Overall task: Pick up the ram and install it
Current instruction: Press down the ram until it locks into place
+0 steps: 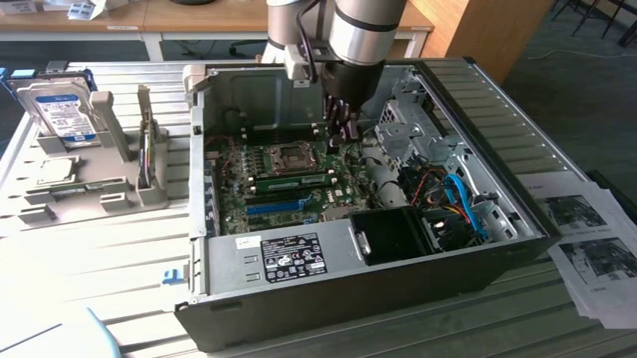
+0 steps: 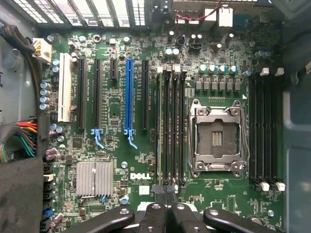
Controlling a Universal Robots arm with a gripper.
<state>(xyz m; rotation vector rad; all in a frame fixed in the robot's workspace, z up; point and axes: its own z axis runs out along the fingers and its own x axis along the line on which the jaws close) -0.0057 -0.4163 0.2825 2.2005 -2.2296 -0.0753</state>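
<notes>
The ram (image 1: 294, 180) is a long thin green stick lying along the motherboard inside the open computer case (image 1: 518, 149), just in front of the CPU socket (image 1: 294, 154). In the wrist view the ram (image 2: 160, 126) shows edge-on as a thin green line in the outermost of the black memory slots beside the CPU socket (image 2: 216, 138). My gripper (image 1: 341, 134) hangs above the board near one end of the ram, apart from it. Its black fingertips (image 2: 165, 191) are pressed together with nothing between them.
A silver hard drive (image 1: 58, 108) stands in a grey holder (image 1: 110, 190) at the exterior view's left. Printed papers (image 1: 592, 246) lie at its right. A blue slot strip (image 1: 274, 206) and a black fan shroud (image 1: 393, 235) sit inside the case; bundled cables (image 1: 458, 201) fill its right side.
</notes>
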